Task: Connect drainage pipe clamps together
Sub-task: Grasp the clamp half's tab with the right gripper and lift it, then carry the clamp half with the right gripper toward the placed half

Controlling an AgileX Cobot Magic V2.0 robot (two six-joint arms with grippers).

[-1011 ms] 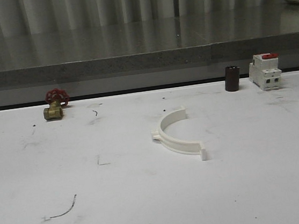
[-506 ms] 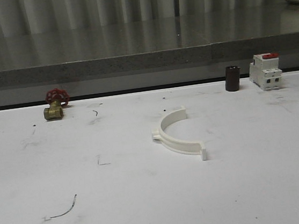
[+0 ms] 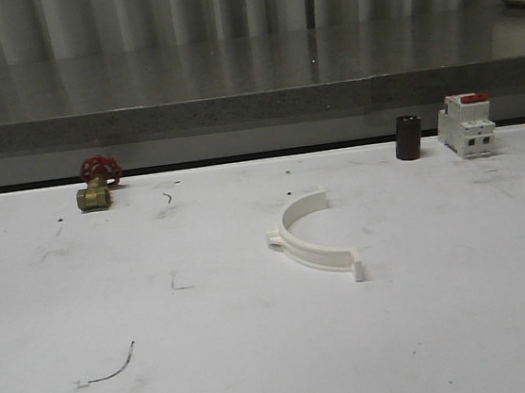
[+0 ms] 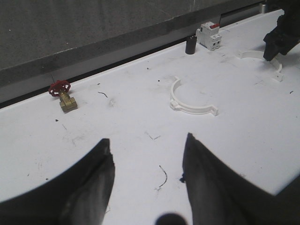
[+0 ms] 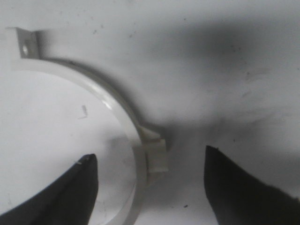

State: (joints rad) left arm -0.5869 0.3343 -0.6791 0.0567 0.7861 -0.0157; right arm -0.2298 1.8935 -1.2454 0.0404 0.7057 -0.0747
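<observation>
1. Right gripper [image 5: 147, 187] hangs with its jaws spread wide over one half-ring [image 5: 119, 122]; nothing is clamped yet, and the ring's middle boss sits between the two dark fingers [image 5: 61, 192].
2. Left gripper [image 4: 145, 178] is also spread and empty, high over the table [image 4: 140, 112] at the bottom of its wrist frame.
3. We see the other half-ring [image 3: 313, 238] lying flat at centre of the front view, a little right of middle, arc opening to the upper right. The first half-ring shows at the upper right of the left wrist view under the right arm [image 4: 281, 35].
4. Risk, as we judge it: the fingers straddle a thin curved band; closing off-centre could make it pivot or squirt out flat on the table.
5. Risk: the two halves lie well apart, so a tilted grip would bring the end tabs [image 5: 26, 44] together misaligned and they would not mate.
6. Risk: a carry across could knock the central half and spin its opening away.
7. Counts: two half-rings; one brass valve with a red wheel [image 3: 96, 184], left rear; one dark cylinder [image 3: 408, 137] and one white breaker with red top [image 3: 466, 125], right rear; two grippers.
8. One small white piece at the right edge of the front view is too cut off to identify.
</observation>
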